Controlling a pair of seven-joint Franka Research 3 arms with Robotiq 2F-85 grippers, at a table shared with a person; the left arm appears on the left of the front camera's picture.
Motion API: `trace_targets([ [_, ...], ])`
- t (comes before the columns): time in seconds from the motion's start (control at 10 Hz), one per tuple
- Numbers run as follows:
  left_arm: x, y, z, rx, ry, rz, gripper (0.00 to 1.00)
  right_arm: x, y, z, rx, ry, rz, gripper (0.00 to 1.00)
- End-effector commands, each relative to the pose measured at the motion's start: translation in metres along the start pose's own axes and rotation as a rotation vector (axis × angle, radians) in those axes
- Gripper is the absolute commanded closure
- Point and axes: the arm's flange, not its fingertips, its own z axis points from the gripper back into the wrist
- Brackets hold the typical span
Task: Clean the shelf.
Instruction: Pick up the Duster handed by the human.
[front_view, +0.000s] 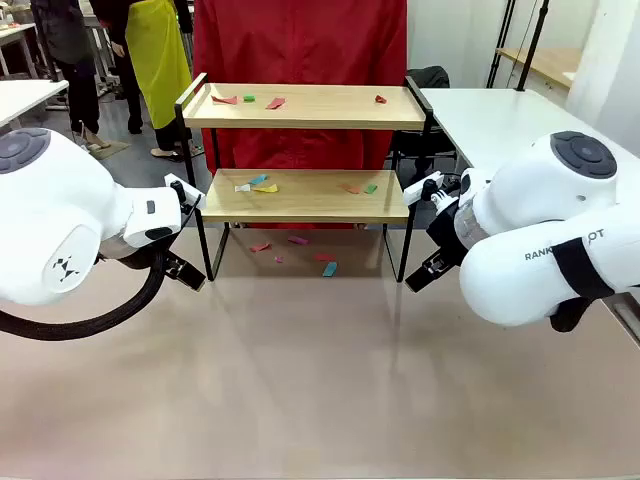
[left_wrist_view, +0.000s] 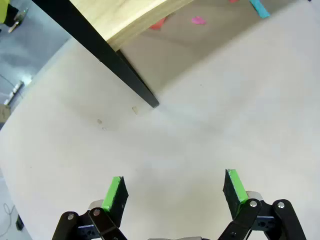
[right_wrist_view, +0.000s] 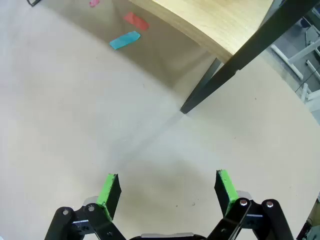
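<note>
The shelf (front_view: 320, 106) stands at the far middle of the table, two wooden boards in a black frame. Small paper scraps (front_view: 275, 103) lie on its top board, more scraps (front_view: 256, 184) on the lower board, and several (front_view: 329, 269) on the table beneath. My left gripper (front_view: 186, 272) hangs by the front left leg, open and holding nothing. In the left wrist view the gripper (left_wrist_view: 175, 192) hovers over bare table before that leg (left_wrist_view: 100, 47). My right gripper (front_view: 425, 272) is near the front right leg, also open and holding nothing. The right wrist view shows the gripper (right_wrist_view: 167, 192) short of the leg (right_wrist_view: 235, 62).
A person in a red garment (front_view: 300, 40) stands right behind the shelf. White tables flank it at the far left (front_view: 25, 95) and far right (front_view: 500, 120). A teal scrap (right_wrist_view: 125, 40) and a red one (right_wrist_view: 136, 21) lie under the lower board.
</note>
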Motion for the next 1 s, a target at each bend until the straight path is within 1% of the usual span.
trace_targets([
  [0.0,0.0,0.0,0.0,0.0,0.0,0.0,0.0,0.0,0.0,0.0,0.0,0.0,0.0,0.0],
  [0.9,0.0001,-0.0002,0.0,0.0,0.0,0.0,0.0,0.0,0.0001,0.0,0.0,0.0,0.001,0.0],
])
